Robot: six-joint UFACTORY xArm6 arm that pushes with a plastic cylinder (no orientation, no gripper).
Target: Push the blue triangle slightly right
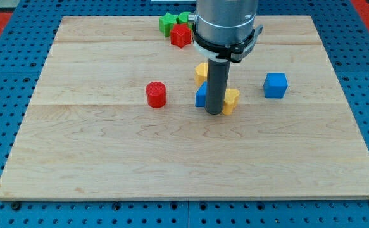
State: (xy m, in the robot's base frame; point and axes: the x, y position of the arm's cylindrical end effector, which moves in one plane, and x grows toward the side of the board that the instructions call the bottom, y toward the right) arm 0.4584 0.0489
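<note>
- Desk: wooden, carries all blocks.
- Arm: no hand fitted, so no grasp state applies; my tip rests just right of the blue triangle.
- Blue cube: well right of the triangle.
- Red cylinder: left of it.
- Yellow block: beside my tip's right.

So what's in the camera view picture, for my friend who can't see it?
A dark rod's tip rests on a wooden board, between a partly hidden blue block and a yellow block. Around them sit a red cylinder and blue cube.

Blue triangle, red cylinder, pale wooden board
</note>
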